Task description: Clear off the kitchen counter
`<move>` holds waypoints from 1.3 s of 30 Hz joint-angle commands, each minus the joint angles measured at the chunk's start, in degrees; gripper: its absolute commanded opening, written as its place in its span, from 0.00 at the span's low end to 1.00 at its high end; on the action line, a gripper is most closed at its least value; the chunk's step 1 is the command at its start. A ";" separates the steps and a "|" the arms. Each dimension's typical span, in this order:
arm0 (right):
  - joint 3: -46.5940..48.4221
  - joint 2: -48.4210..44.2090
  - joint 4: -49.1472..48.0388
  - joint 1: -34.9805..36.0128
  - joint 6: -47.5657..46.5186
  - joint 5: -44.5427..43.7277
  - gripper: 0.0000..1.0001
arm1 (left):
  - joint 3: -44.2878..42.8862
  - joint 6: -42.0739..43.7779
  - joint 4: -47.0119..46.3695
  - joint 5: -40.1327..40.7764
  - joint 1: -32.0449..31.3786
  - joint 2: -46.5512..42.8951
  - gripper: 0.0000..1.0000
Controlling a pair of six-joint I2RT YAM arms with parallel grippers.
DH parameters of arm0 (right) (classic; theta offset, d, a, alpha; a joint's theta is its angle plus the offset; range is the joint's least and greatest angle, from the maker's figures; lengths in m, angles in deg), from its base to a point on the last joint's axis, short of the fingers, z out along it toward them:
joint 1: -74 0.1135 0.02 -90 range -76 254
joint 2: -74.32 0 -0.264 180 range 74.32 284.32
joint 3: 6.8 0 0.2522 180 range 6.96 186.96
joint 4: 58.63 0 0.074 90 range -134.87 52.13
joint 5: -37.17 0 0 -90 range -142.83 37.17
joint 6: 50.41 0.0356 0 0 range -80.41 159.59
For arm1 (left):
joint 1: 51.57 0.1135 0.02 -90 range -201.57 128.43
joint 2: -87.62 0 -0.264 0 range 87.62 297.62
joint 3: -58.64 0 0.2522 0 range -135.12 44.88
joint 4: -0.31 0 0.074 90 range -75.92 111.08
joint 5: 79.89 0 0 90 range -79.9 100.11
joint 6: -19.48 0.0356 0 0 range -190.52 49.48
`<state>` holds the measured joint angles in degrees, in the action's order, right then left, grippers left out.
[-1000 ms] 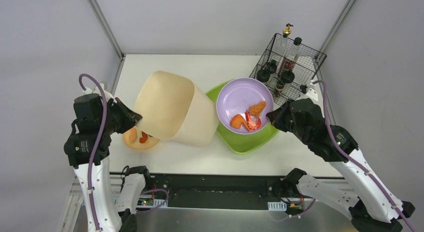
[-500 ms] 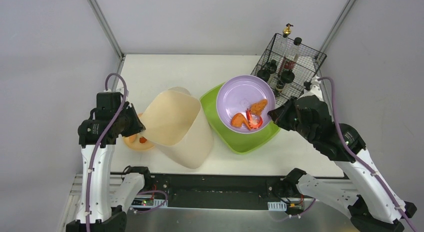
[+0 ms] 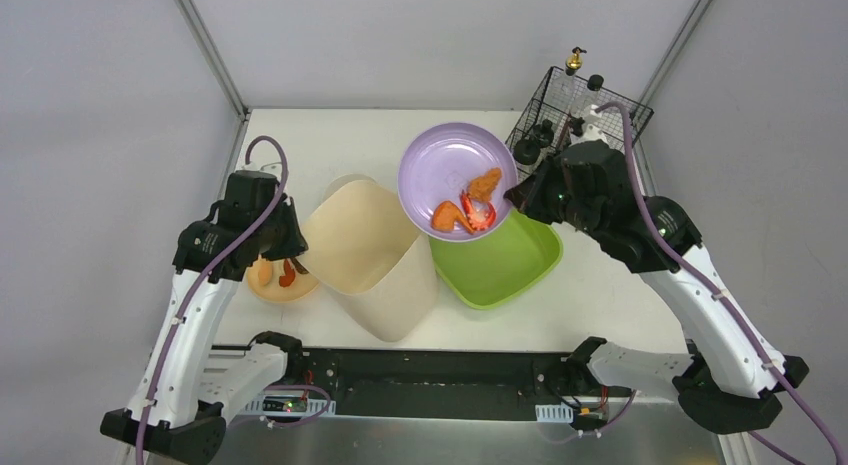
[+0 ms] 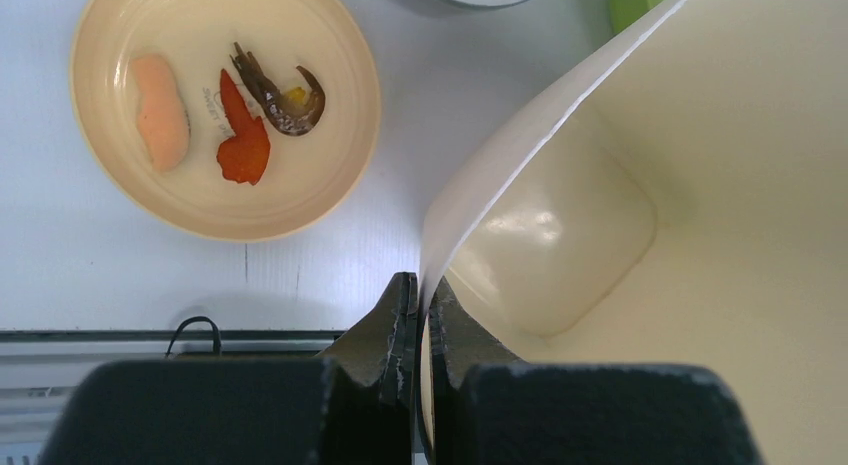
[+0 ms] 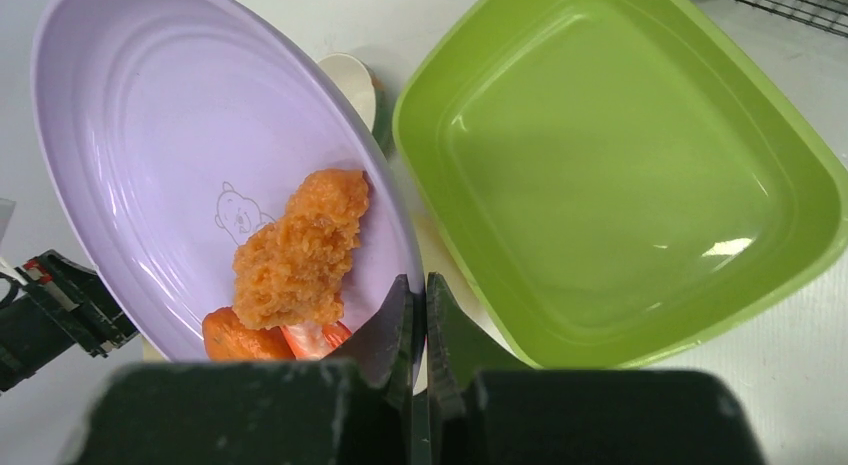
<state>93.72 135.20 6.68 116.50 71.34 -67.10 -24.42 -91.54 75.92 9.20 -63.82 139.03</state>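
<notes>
**both grippers clamped: left on bin rim, right on purple plate**

left arm reaches in from the near left. left gripper has its fingers nearly closed, with only the thin rim of the cream bin between them. in the top view the left gripper sits at the bin's left edge.

just left of the bin, partly under the wrist, a small cream bowl sits flat on the kitchen counter. it holds a pale orange piece, a red-orange piece and a dark curled shrimp-like piece. bowl and bin are close; can't tell if they touch.

the bin looks tilted, mouth toward the upper left and base toward the near edge. its inner bottom shows in the left wrist view.

right of the bin is the purple plate, lifted and tilted, overlapping the far left corner of the green tray in the top view. on its low side lie a breaded orange piece, a smooth orange piece and a red bit. a small bear drawing is on the plate surface.

the green tray lies flat on the counter, beside the bin.

right gripper is pinched narrow on the plate's rim, near the food; in the top view the right gripper is at the plate's right edge.

a black wire basket stands at the far right corner, with dark bottles in it, one gold-topped.

the counter is the white top under all of this, bare at far left.
</notes>
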 commanded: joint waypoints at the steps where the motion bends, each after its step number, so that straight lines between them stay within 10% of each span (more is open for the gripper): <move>1: 6.36 3.87 -7.11 -0.22 -2.53 4.10 0.00 | -0.75 -2.53 -1.55 6.86 -5.41 2.48 0.00; 18: 0.61 11.20 -24.20 3.61 -10.99 8.91 0.00 | -7.83 -4.49 -0.47 21.58 -20.78 10.63 0.00; 39: -16.54 6.27 -44.79 18.38 -26.22 -12.46 0.00 | -8.13 -4.21 -0.57 22.82 -21.67 10.87 0.00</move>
<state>78.94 145.43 -27.59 132.85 49.11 -71.82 -31.61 -94.99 74.52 28.19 -85.35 149.77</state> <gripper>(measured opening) 0.029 0.030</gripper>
